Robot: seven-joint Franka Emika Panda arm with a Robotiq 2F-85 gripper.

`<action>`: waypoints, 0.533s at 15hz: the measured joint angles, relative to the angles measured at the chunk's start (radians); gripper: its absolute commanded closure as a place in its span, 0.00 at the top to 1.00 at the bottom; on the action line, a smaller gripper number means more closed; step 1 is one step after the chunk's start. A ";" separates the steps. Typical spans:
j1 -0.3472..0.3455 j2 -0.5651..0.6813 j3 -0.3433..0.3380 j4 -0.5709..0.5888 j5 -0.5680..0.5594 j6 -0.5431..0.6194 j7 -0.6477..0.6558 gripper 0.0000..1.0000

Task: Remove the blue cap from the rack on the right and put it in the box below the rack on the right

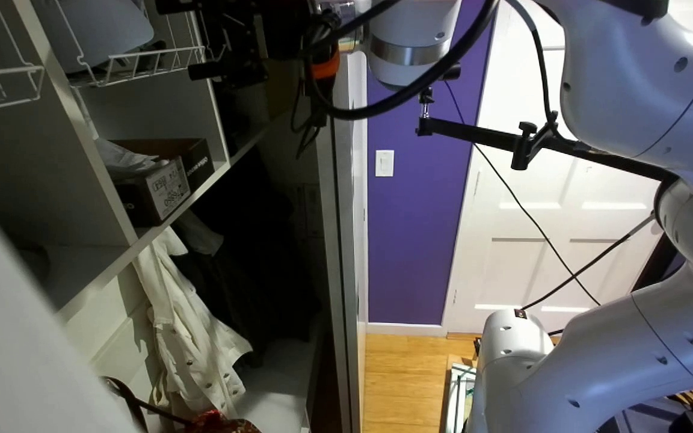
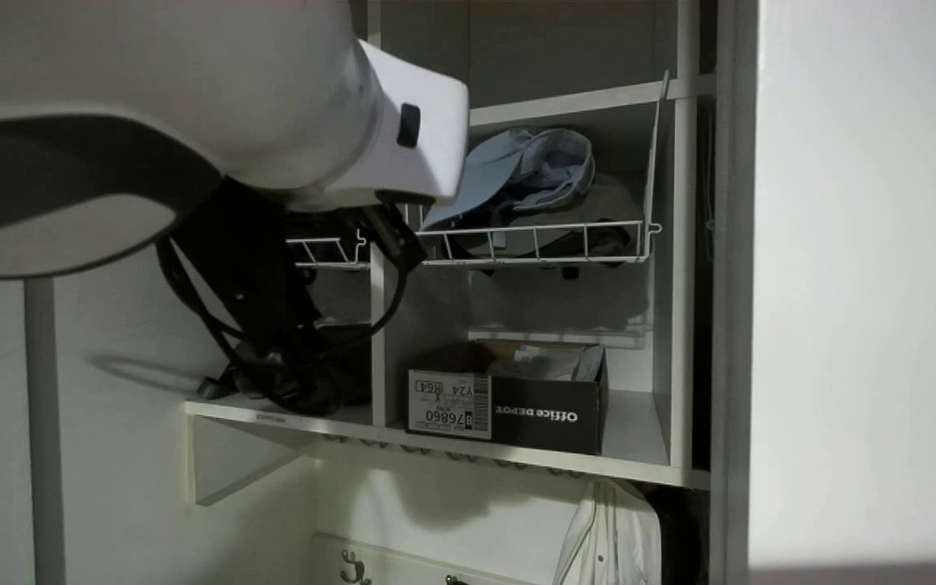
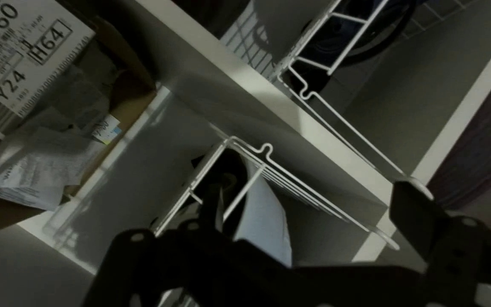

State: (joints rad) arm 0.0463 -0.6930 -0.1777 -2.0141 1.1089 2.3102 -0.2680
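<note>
The pincer (image 3: 311,198) is spread: in the wrist view its fingers (image 3: 411,217) stand well apart, and the brim of the blue cap (image 3: 267,219) shows in the space between them. Contact of either finger with the cap or the white wire rack (image 2: 537,244) cannot be determined. The cap lies in the rack in both exterior views.

The rack's front lip runs along the underside of the cap; in an exterior view the brim slopes down toward the lip's left end. Below the rack — with an open gap between — the Office Depot cardboard box (image 2: 545,439) stands open side up on the shelf (image 2: 634,431), near the shelf's front edge. The divider (image 2: 379,349) is just beside the box; on the opposite side a strip of shelf separates the box from the upright panel (image 2: 683,284).

In an exterior view the Panda arm (image 1: 635,78) is folded at the right, its wrist (image 1: 412,24) at the top and the pincer turned sideways toward the closet, near the rack's front lip. In an exterior view the wrist covers the rack's left end; the pincer there is a dark mass, fingers indistinct.

The wrist view shows translucent packets (image 3: 53,162) and a small printed tag (image 3: 107,130) inside the box, and the white label (image 3: 28,59) legible on a slant; an exterior view shows that label upside down. An exterior view adds a purple wall (image 1: 415,252) and a panelled white door (image 1: 509,264).
</note>
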 measured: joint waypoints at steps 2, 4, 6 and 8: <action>0.007 0.015 0.000 0.026 0.045 0.009 -0.049 1.00; 0.017 0.038 0.001 0.053 0.094 0.031 -0.109 1.00; 0.026 0.067 0.008 0.083 0.152 0.080 -0.187 1.00; 0.030 0.097 0.018 0.110 0.200 0.115 -0.257 1.00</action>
State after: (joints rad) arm 0.0762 -0.5963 -0.1592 -1.9038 1.3089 2.4253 -0.5248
